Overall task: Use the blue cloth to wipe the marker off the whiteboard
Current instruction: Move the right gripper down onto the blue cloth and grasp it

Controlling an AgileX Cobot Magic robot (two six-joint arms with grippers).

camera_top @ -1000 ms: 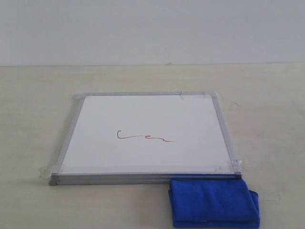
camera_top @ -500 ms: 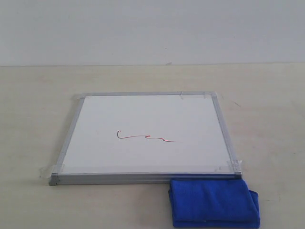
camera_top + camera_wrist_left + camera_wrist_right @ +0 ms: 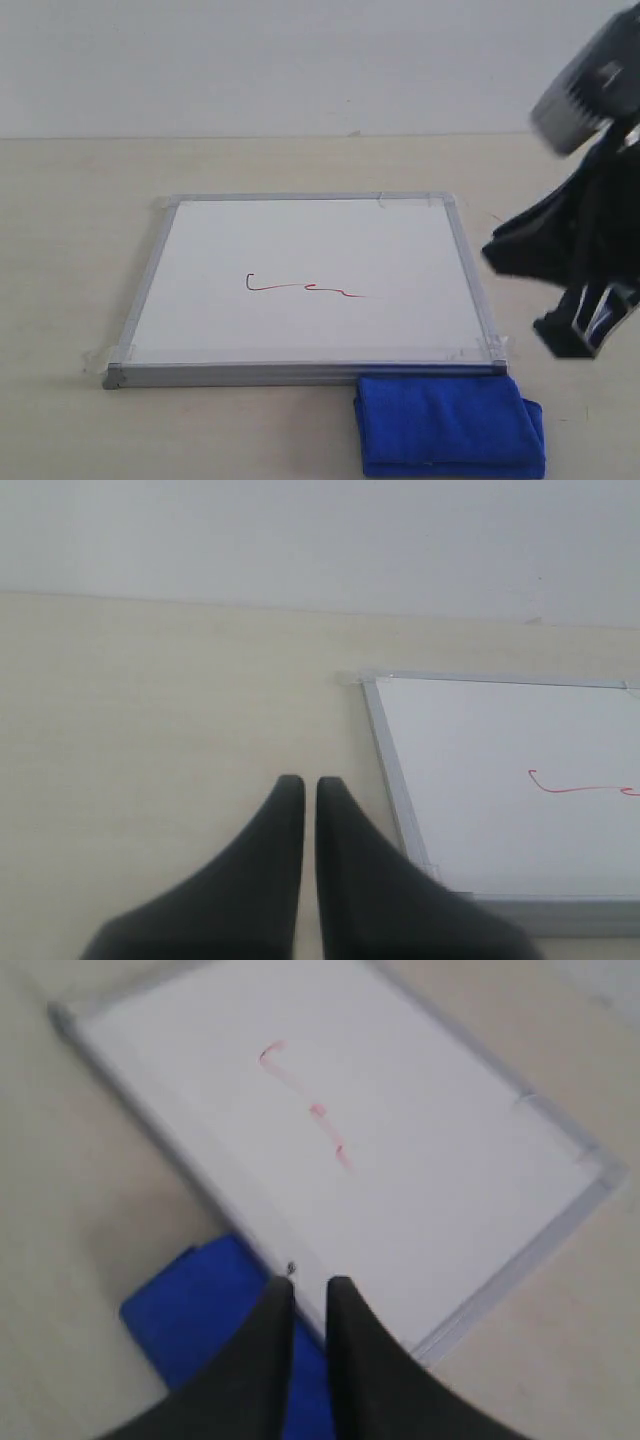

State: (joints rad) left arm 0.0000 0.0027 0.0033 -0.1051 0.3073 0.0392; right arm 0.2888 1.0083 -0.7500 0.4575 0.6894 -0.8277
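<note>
The whiteboard (image 3: 310,240) lies flat on the table with the red marker (image 3: 305,289) line left of its centre. The folded blue cloth (image 3: 447,425) rests on the table against the board's near right corner. My right gripper (image 3: 492,252) hangs blurred in the air beside the board's right edge, above and behind the cloth, touching nothing. In the right wrist view its fingertips (image 3: 310,1285) stand a narrow slit apart over the cloth (image 3: 200,1310) and board (image 3: 400,1160). My left gripper (image 3: 310,783) is shut and empty, off the whiteboard's (image 3: 500,780) left side, with the marker (image 3: 570,788) beyond.
The beige table (image 3: 70,260) stretches around the board to a pale wall (image 3: 300,60) behind. Clear tape holds the board's corners (image 3: 490,347).
The right arm has swung into the exterior view from the right, where it was absent before. Board, marker line and cloth have not moved.
</note>
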